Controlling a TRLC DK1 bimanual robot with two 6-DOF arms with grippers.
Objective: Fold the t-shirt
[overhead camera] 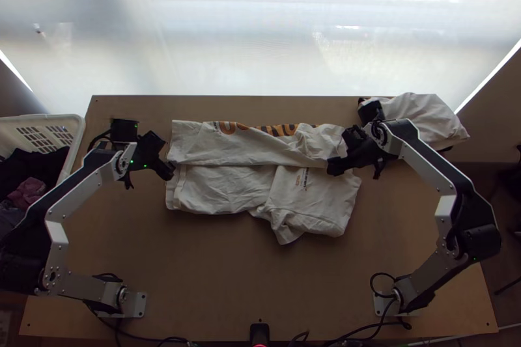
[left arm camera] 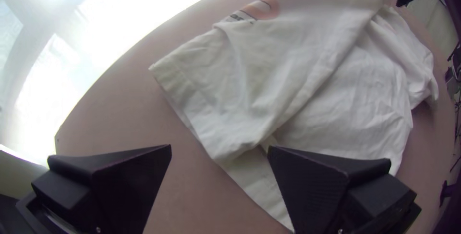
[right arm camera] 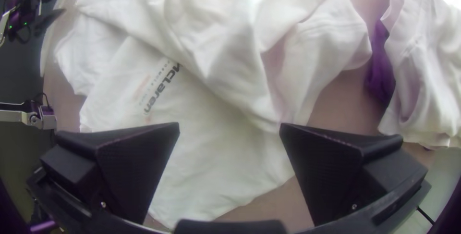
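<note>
Loose layers could spoil the T-shirt (overhead camera: 221, 189)

It lies part-folded mid-frame. Its rumpled corner (overhead camera: 286, 224), lower centre, could crease if folded in crooked. The left gripper (left arm camera: 219, 148) and right gripper (right arm camera: 229, 126) are at its opposite ends, each with fingers apart; catching just the top layer might skew everything. Left edge: a white basket (overhead camera: 77, 131) of dark clothes (overhead camera: 32, 166). Upper right, a pale bundle (overhead camera: 420, 112).

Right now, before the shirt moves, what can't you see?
- Rest of the orange print, top view: the shirt's folds.
- Shirt beneath the right claw, top view: the claw.
- Basket's left end, top view: picture's edge.
- Rest of the purple thing, right wrist view: white cloth.
</note>
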